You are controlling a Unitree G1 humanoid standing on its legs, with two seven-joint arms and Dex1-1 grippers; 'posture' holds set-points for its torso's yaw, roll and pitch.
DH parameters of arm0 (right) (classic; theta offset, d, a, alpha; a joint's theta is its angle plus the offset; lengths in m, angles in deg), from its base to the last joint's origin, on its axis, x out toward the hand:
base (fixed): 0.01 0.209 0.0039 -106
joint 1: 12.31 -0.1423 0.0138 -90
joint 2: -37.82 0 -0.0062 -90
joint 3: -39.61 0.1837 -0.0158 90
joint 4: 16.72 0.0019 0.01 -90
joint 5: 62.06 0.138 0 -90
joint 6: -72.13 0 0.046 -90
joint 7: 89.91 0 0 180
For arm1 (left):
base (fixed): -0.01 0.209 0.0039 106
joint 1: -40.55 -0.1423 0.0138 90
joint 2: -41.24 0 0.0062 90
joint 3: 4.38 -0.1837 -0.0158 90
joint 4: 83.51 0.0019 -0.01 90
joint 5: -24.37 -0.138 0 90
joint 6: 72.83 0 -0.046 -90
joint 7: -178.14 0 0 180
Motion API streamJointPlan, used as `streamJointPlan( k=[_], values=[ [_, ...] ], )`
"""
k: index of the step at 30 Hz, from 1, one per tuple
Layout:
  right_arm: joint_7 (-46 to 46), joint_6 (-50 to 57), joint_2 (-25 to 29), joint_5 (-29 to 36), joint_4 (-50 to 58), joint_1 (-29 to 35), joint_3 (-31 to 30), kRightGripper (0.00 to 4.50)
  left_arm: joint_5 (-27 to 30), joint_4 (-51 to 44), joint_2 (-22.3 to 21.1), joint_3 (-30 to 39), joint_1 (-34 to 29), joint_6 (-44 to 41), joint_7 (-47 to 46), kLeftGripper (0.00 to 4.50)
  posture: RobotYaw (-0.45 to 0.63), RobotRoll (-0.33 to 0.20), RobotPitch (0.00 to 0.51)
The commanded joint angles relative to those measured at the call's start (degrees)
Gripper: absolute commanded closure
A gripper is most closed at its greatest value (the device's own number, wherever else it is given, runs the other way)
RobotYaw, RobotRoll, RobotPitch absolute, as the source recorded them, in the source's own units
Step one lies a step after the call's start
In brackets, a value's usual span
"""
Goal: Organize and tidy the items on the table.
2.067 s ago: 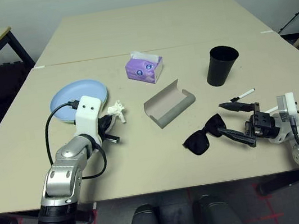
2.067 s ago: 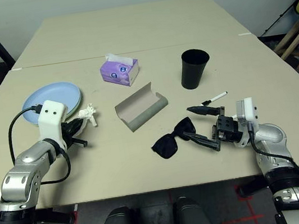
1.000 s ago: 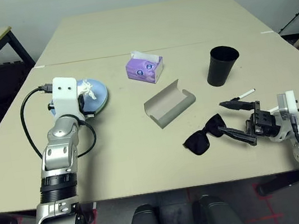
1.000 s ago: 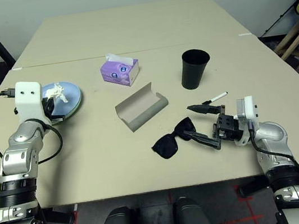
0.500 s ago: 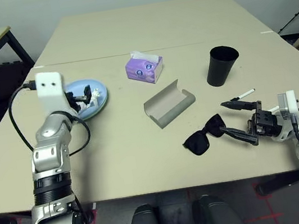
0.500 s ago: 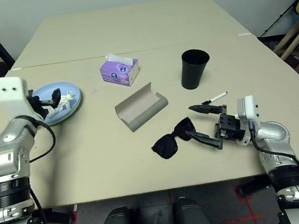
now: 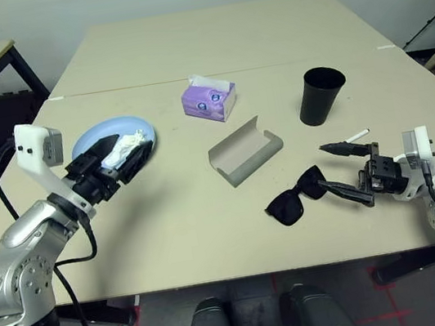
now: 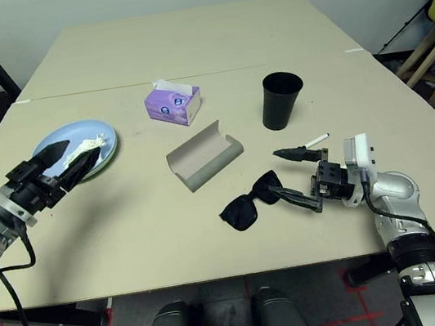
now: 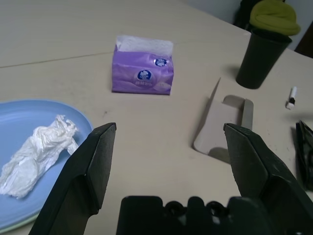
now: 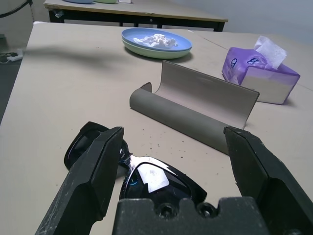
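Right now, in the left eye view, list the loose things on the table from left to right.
Blue plate with the crumpled tissue on it → purple tissue box → open glasses case → sunglasses → black cup → white marker.

The table [image 7: 209, 214] looked matt and smooth, a pale laminate. The blue plate [image 9: 19, 110] had a smooth, faintly glossy finish, and the crumpled white tissue [image 9: 36, 154] on it was soft, creased paper. The black sunglasses [image 10: 142, 176] shone glossy like plastic. The grey oblong glasses case [image 10: 195, 110] looked matt, the purple tissue box [image 9: 142, 73] printed plastic film, the black cup [image 7: 321, 95] dull.
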State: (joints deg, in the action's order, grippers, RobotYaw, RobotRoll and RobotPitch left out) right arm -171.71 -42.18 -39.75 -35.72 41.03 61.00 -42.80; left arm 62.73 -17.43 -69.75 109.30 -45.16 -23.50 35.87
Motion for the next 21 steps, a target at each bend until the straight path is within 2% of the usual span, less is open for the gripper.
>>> streamJointPlan(
  k=[1,8,17,21],
  values=[
    [-0.51,-0.5,0.63,0.12,-1.0,-0.57,0.79,0.0,-1.74,-1.98,-0.46,-2.67,-4.36,7.24,6.21,0.03,0.16,0.0,0.044],
    [-0.4,-0.82,0.91,0.07,-1.25,-0.94,1.0,0.0,-3.45,-1.75,-1.02,-5.43,-10.73,17.46,14.95,0.03,0.16,0.0,0.044],
    [-0.33,-0.87,1.49,0.16,-1.11,-0.99,1.19,0.0,-2.71,-0.59,-1.02,-6.63,-11.82,23.91,21.67,0.03,0.15,0.0,0.05],
    [-0.3,-0.9,1.69,0.17,-1.11,-0.96,1.18,0.0,-0.37,-1.85,-0.51,-6.86,-12.8,24.2,22.94,0.03,0.14,0.0,0.051]
  ],
)
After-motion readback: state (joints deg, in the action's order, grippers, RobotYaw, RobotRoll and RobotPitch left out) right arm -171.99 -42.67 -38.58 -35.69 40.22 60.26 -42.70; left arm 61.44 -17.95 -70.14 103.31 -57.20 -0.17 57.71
